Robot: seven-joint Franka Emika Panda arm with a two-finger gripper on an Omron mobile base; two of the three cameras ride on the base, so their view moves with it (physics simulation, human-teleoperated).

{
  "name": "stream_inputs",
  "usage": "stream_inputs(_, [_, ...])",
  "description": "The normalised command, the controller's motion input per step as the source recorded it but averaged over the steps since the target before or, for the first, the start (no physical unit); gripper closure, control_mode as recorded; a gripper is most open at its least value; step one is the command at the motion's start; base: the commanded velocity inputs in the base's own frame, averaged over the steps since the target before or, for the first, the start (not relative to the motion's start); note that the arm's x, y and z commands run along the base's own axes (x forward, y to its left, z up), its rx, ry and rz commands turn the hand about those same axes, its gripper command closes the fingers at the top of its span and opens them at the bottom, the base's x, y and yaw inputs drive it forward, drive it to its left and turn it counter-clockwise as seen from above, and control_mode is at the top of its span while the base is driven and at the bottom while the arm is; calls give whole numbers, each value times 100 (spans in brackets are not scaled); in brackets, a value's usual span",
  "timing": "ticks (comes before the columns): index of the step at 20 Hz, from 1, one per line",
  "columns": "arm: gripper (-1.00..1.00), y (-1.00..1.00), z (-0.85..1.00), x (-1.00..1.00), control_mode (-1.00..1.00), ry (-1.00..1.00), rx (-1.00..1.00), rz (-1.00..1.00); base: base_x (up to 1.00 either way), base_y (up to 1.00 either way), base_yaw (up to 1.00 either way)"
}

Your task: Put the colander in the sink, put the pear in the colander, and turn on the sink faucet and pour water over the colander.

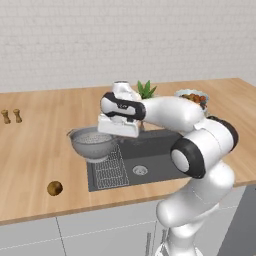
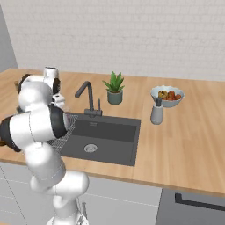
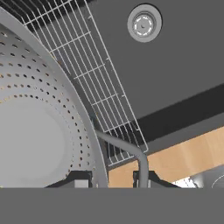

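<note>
The room is a kitchen with a white brick wall [image 1: 125,35] behind a long wooden counter [image 1: 35,145]. The dark sink [image 1: 155,160] is cut into this counter, and I use it as my landmark. Inside the sink there is a round steel drain [image 1: 140,170], and a wire rack [image 1: 110,170] lies over its left part. Behind the sink stands the slim dark faucet [image 2: 88,99], and just right of the faucet a green potted plant [image 2: 114,88]. Farther right of the sink is a grey soap bottle [image 2: 157,113], and behind it a pale bowl of fruit [image 2: 167,96]. Far to the left of the sink, near the wall side, two small brown shakers [image 1: 11,116] stand together. Under the counter are pale cabinet fronts [image 1: 100,237].

The colander [image 1: 93,142] hangs in the air at the left edge of the sink, partly above the wire rack and partly above the counter, and it looks nearly level. The gripper [image 3: 114,180] is closed narrow on the colander, at its side handle and rim; in the hand view one finger is inside the rim and the other outside, beside the handle loop. The pear [image 1: 55,188] lies on the counter, left of the sink toward the front edge, well apart from the colander and the gripper.
</note>
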Motion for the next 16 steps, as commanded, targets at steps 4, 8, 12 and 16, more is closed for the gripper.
stream_inputs(4, [100, -100, 0, -48, -100, 6, 0, -8, 0, 0, 0])
stream_inputs(8, [100, -96, 0, -14, -100, 0, 0, 0, 0, 0, 0])
stream_inputs(12, [100, -91, 0, 0, -100, 0, 0, 0, 0, 0, 0])
stream_inputs(16, [100, -88, 0, 0, -100, 0, 0, 0, 0, 0, 0])
